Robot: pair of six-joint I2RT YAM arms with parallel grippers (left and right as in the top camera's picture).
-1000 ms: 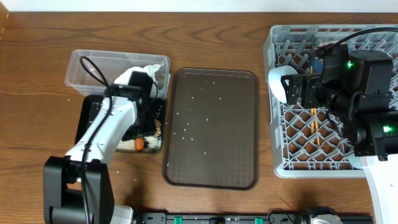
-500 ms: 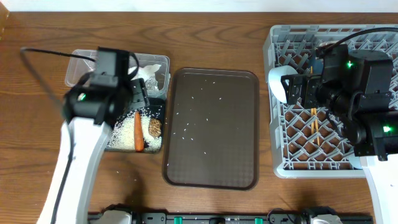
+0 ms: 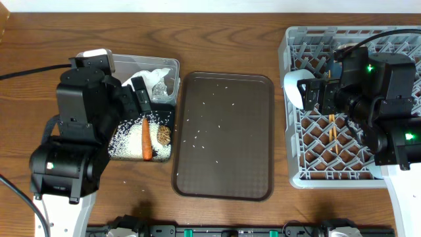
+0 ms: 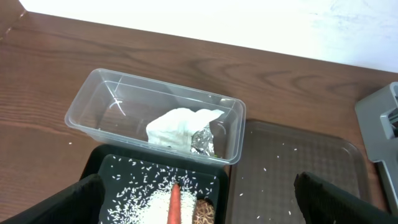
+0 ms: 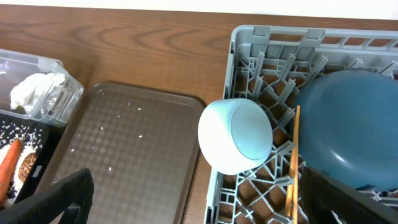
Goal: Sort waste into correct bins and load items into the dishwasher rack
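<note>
Flat dark-brown tray (image 3: 223,172), centred on wooden table (image 3: 197,39)

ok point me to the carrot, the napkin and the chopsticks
carrot (image 3: 145,138), overhead view, middle of its length
napkin (image 4: 177,127), left wrist view, centre of the white crumple
chopsticks (image 5: 293,155), right wrist view, mid-shaft

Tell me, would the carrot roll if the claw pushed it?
Probably slightly. The carrot looks round and tapered, so it might roll in a curve. The rice under it and the black bin around it would likely stop it. It looks stiff, not floppy.
</note>
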